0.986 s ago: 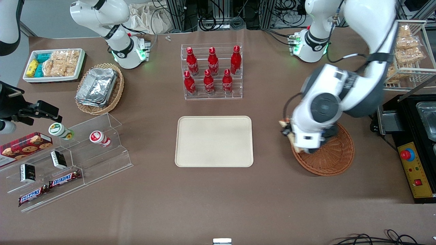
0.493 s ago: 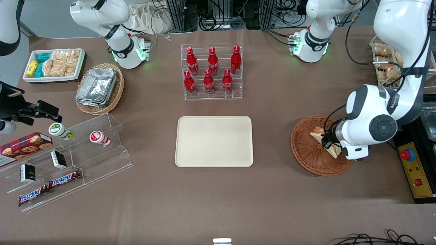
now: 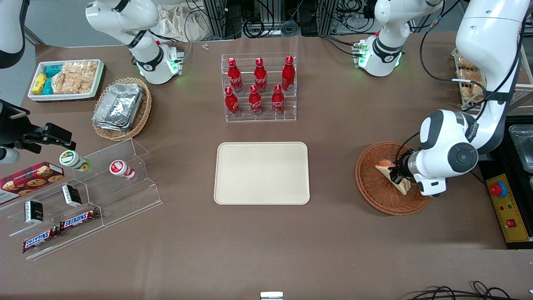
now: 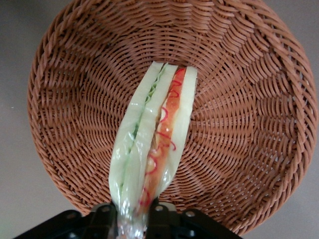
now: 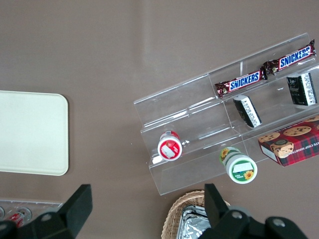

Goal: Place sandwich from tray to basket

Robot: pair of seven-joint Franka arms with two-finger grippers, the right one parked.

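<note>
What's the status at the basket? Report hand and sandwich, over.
Left hand over basket, closed on wrapped end of sandwich. Sandwich's contact with basket unclear. No obstruction seen.

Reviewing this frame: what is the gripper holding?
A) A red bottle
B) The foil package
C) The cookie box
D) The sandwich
D: over the round basket, the gripper has its fingers closed on the wrapped end of the sandwich.

The pincer [image 3: 396, 175] over the russet basket [image 3: 374, 193] is black; the sandwich [image 4: 149, 144], white striped orange and green.
</note>
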